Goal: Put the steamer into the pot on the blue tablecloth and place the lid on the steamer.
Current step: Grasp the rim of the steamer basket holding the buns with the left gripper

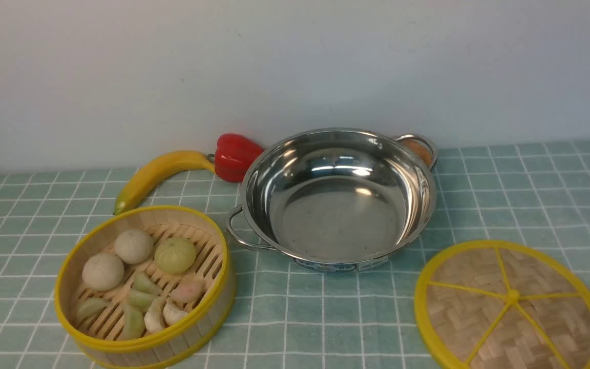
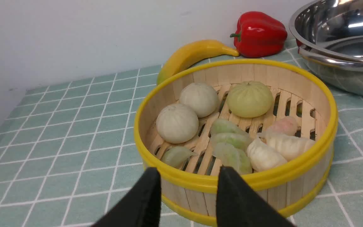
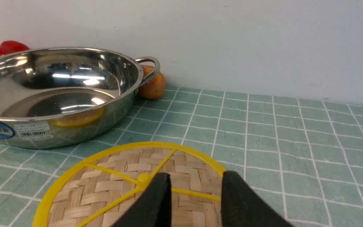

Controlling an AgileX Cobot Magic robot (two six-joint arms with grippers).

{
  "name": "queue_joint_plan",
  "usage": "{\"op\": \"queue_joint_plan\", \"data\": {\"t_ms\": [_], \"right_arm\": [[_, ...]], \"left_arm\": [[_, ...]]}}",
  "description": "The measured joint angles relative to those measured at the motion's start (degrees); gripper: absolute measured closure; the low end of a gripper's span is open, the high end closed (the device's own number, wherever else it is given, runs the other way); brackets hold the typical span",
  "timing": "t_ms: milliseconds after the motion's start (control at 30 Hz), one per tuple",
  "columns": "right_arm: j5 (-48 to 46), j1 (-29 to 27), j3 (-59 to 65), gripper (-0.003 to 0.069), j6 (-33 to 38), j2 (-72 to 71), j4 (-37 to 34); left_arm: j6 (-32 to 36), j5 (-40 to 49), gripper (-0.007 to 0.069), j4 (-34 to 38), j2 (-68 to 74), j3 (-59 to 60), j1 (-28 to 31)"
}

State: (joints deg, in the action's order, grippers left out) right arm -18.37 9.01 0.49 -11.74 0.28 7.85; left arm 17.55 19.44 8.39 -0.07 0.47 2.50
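Observation:
The steamer [image 1: 208, 323], a bamboo basket with yellow rims holding pale buns and dumplings, stands on the blue tablecloth [image 1: 530, 195] at the front left. The empty steel pot [image 1: 341, 215] sits in the middle, further back. The woven lid [image 1: 479, 287] lies flat at the front right. Neither arm shows in the front view. In the left wrist view my left gripper [image 2: 189, 176] is open just short of the steamer's [image 2: 298, 186] near rim. In the right wrist view my right gripper [image 3: 195, 181] is open above the lid [image 3: 112, 189], holding nothing.
A yellow banana [image 1: 156, 171] and a red pepper [image 1: 236, 156] lie behind the steamer, left of the pot. An orange-brown fruit [image 3: 153, 86] sits behind the pot's far handle. A pale wall closes off the back of the table.

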Motion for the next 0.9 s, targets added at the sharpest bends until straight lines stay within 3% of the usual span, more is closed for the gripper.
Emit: {"op": "queue_joint_plan", "data": {"t_ms": [733,833,900], "right_arm": [[0.0,0.0,0.0,0.0410,-0.1,0.0,-0.2],[1.4,0.0,0.0,0.0410,-2.8,0.0,-4.8],[4.0,0.0,0.0,0.0410,-7.8,0.0,-12.6]], "left_arm": [[-0.2,0.0,0.0382,0.3,0.0,0.0,0.0],[-2.7,0.0,0.0382,5.9,0.0,0.0,0.0],[-6.4,-0.2,0.0382,14.1,0.0,0.0,0.0]]}}
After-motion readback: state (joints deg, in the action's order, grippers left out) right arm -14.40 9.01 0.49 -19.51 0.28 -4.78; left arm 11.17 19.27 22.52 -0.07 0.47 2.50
